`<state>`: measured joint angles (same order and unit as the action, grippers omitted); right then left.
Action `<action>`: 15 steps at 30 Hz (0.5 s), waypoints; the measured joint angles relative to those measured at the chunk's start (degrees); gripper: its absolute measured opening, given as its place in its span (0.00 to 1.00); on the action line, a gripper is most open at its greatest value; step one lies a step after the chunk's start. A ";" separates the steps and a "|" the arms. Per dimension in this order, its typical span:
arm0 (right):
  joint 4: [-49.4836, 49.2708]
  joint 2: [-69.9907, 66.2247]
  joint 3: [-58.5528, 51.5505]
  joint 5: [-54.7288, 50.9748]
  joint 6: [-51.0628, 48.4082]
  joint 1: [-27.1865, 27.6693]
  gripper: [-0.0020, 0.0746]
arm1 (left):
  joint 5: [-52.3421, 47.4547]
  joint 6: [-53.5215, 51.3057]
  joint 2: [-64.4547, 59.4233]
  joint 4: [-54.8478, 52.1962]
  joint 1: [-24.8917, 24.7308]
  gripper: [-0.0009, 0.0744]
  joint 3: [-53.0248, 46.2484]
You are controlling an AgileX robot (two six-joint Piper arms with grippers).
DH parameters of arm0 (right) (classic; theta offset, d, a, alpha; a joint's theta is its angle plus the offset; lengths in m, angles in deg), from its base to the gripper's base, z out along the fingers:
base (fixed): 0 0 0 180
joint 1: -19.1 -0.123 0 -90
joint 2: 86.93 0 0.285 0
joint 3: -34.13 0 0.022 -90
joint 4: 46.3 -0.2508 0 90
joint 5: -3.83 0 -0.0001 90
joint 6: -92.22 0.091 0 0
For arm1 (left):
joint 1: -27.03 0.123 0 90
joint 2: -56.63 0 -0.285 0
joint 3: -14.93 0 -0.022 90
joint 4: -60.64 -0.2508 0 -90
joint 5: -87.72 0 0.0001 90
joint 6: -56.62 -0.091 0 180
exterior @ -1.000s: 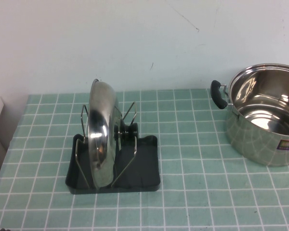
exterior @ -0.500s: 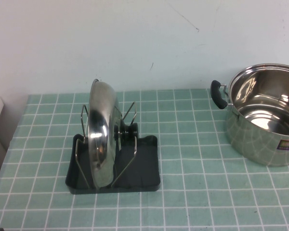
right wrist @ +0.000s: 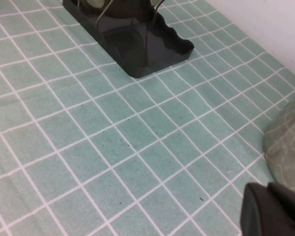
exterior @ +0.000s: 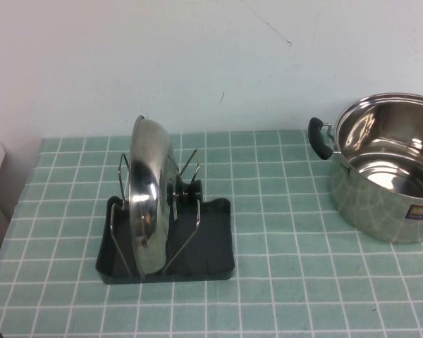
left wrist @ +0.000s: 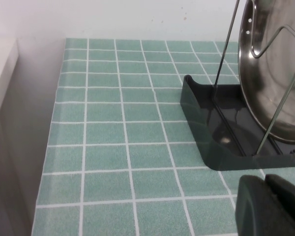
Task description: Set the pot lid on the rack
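Lid (exterior: 149,201) stands on edge in the rack (exterior: 211,243), held upright between the silver wire uprights, with its black knob (exterior: 185,193) facing the robot's right. The rack sits on the green tiled surface (exterior: 282,282), toward the robot's left of centre. A deep steel pot (exterior: 388,176) with a black side handle stands well apart from the rack, at the far right of the surface. The left claw (left wrist: 273,206) shows only as a dark tip near the rack's corner, apart from it, and it is closed. The right claw (right wrist: 273,211) shows likewise just beside the pot's wall; it is closed too.
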<state>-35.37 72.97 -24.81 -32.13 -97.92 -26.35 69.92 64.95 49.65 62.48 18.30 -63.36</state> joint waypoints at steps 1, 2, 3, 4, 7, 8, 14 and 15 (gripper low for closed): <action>0.00 0.00 0.00 0.00 0.00 0.00 0.02 | 0.00 -0.33 0.00 -0.09 0.00 0.01 0.00; 0.00 0.00 0.00 0.00 0.00 0.00 0.02 | 0.00 -0.46 0.00 -0.09 0.00 0.01 0.00; 0.00 0.00 0.00 0.00 0.00 0.00 0.02 | 0.00 -0.67 0.00 -0.09 0.00 0.01 0.00; 0.00 0.00 0.00 0.00 0.00 0.00 0.02 | 0.00 -0.70 0.00 -0.09 0.00 0.01 0.00; 0.00 0.00 0.00 0.00 0.00 0.00 0.02 | 0.00 -0.83 0.00 -0.09 0.00 0.01 0.00; 0.00 0.00 0.00 0.00 0.00 0.00 0.02 | 0.00 -0.87 0.00 -0.09 0.00 0.01 0.00; 0.00 0.00 0.00 0.00 0.00 0.00 0.02 | 0.00 -1.34 0.00 -0.23 0.00 0.01 0.00; 0.00 0.00 0.00 0.00 0.00 0.00 0.02 | 0.00 -1.45 0.00 -0.23 0.00 0.01 0.00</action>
<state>-35.37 72.97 -24.81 -32.13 -97.92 -26.35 69.92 63.50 49.65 62.25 18.30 -63.36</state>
